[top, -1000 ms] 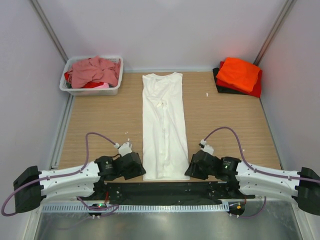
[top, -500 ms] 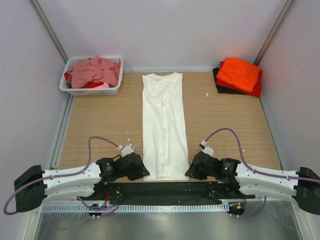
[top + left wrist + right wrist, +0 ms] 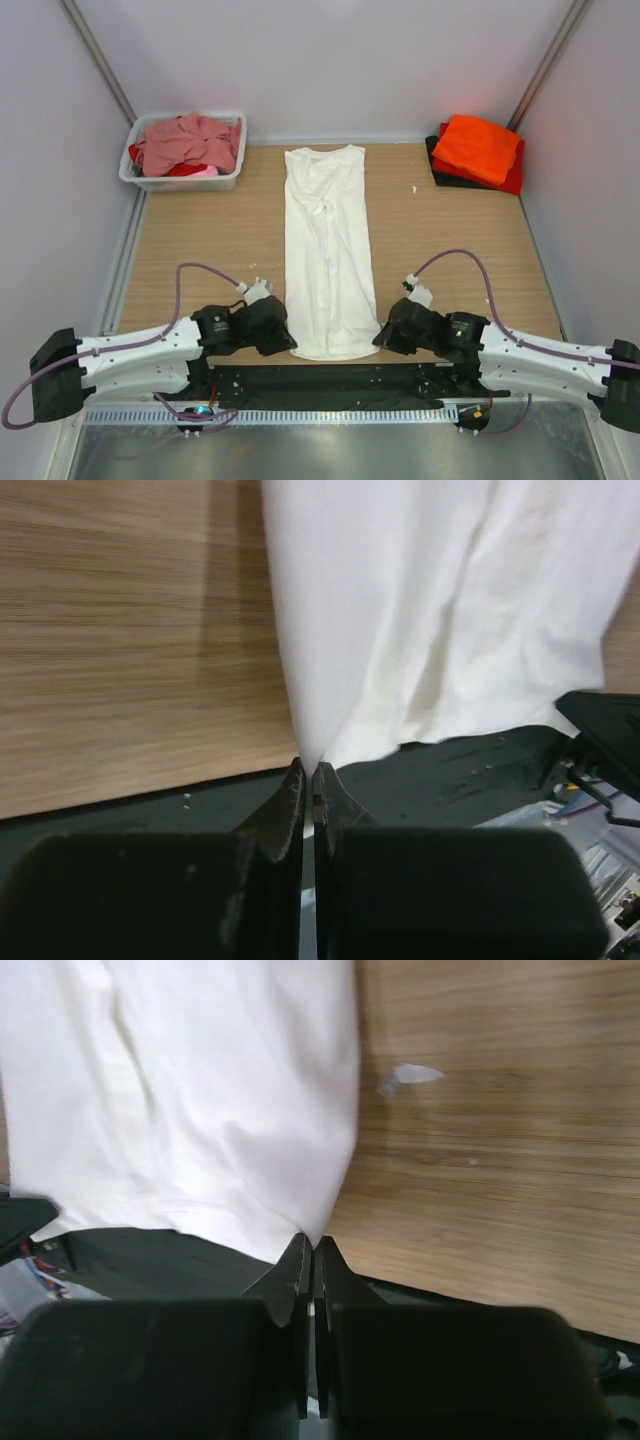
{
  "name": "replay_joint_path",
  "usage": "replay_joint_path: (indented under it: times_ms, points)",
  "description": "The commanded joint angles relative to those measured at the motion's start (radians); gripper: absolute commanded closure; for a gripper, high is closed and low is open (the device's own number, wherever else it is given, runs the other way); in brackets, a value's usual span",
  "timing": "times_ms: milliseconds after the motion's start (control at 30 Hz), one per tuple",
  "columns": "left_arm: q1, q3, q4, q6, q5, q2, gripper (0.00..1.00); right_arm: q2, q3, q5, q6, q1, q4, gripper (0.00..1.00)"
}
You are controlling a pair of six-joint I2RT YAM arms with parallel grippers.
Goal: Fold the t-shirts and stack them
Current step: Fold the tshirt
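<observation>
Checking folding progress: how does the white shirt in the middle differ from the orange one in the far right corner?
The white t-shirt lies spread in a long strip; the orange t-shirt is folded compact atop a pile. The left gripper and right gripper pinch the white t-shirt's near corners; nothing touches the orange t-shirt. The white one looks larger. Both are plain, single-coloured.
</observation>
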Motion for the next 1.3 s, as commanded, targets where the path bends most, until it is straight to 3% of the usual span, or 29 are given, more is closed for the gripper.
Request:
replay_joint_path:
  times_ms: [0, 267, 600, 1267]
  points:
    - [0.001, 0.158, -0.133, 0.025, -0.055, 0.008, 0.99, 0.009, 0.169, 0.093, -0.040, 0.007, -0.055, 0.98]
    - [0.167, 0.368, -0.221, 0.180, 0.003, 0.096, 0.97, 0.176, 0.395, 0.190, -0.191, -0.030, -0.122, 0.99]
    - [0.409, 0.551, -0.196, 0.406, 0.165, 0.359, 0.98, 0.420, 0.634, 0.055, -0.491, -0.343, -0.067, 0.99]
    - [0.616, 0.922, -0.284, 0.657, 0.184, 0.723, 1.00, 0.730, 0.849, -0.073, -0.682, -0.570, 0.000, 0.99]
